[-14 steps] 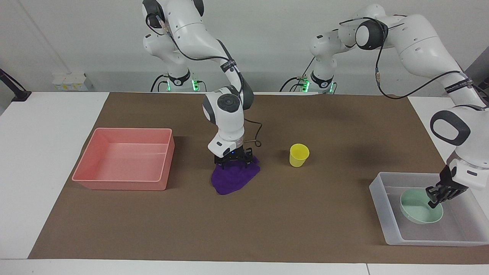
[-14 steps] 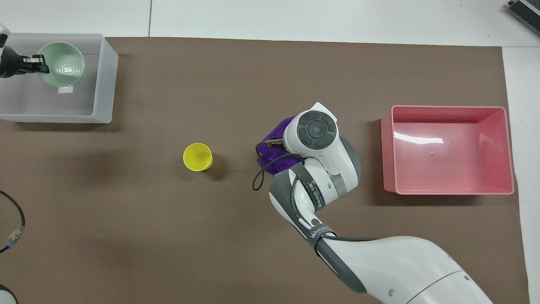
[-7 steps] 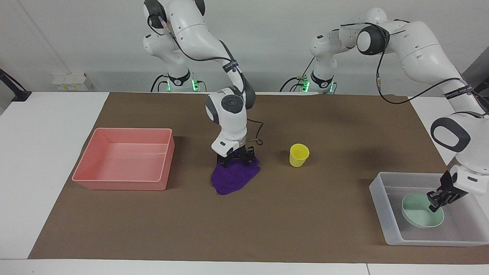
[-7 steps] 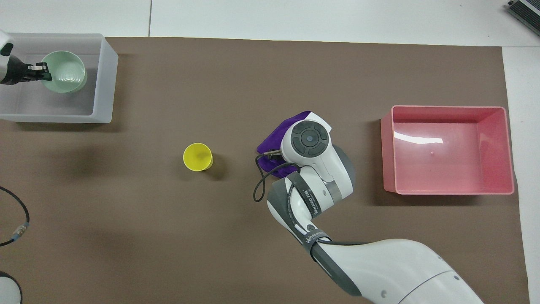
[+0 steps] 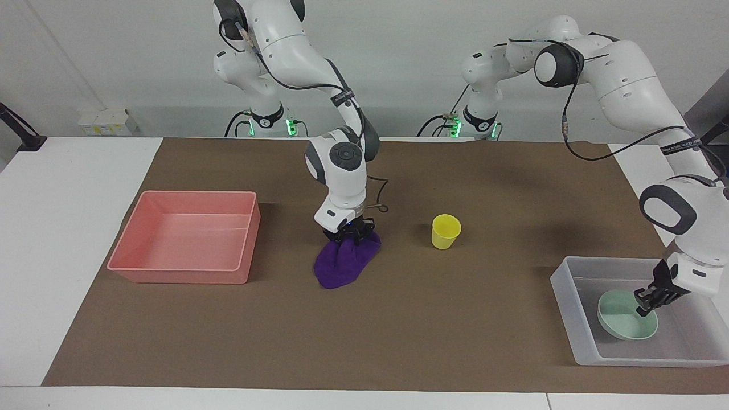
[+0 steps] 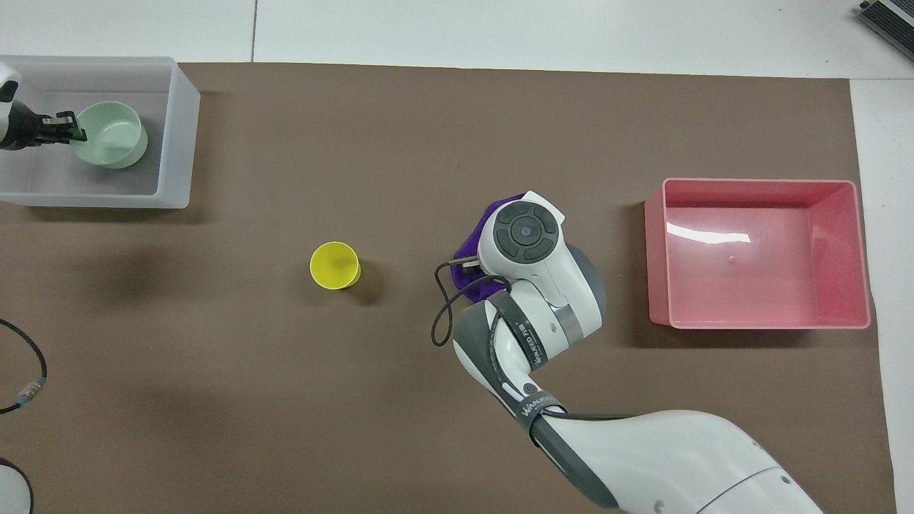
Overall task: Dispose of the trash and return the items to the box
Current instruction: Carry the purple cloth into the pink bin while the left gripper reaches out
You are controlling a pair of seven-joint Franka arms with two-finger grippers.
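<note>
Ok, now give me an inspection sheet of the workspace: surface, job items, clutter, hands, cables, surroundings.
Surface: brown mat on a white table.
Job's things: purple cloth bunched mid-mat; yellow cup upright beside it, toward the left arm's end; green bowl inside the clear tray; pink bin holds nothing.
Clutter: nothing seen.
Hands: right hand shut on the cloth's top; left hand at the bowl's rim, in the tray.
Cables: black cable loops off the right wrist, above the mat.
Surroundings: plain white wall.
</note>
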